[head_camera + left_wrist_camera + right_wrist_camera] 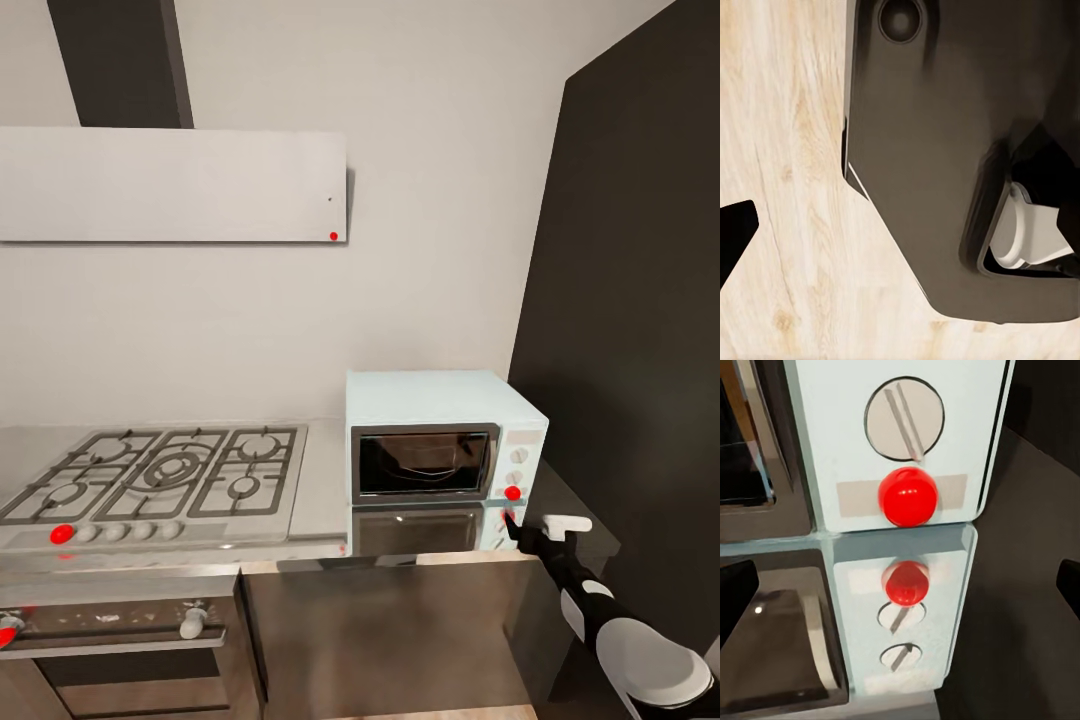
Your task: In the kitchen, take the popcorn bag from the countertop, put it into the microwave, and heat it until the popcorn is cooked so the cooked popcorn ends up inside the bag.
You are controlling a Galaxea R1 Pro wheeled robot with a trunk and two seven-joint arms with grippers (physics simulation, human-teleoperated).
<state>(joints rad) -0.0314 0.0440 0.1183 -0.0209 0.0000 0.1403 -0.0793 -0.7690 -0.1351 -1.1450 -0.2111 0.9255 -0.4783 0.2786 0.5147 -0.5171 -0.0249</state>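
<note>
The right gripper [512,522] is hovering, fingers spread, just before the microwave [440,410]'s red button [907,496] on the countertop [320,480], likely lining up a press; the popcorn bag's whereabouts can't be told

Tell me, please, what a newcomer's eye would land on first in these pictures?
Most striking is the mint-blue microwave with its dark glass door shut, standing on the steel countertop to the right of the gas hob. Next comes its bright red button at the foot of the knob panel, mirrored in the shiny worktop below. The right gripper reaches up just beneath that button.
</note>
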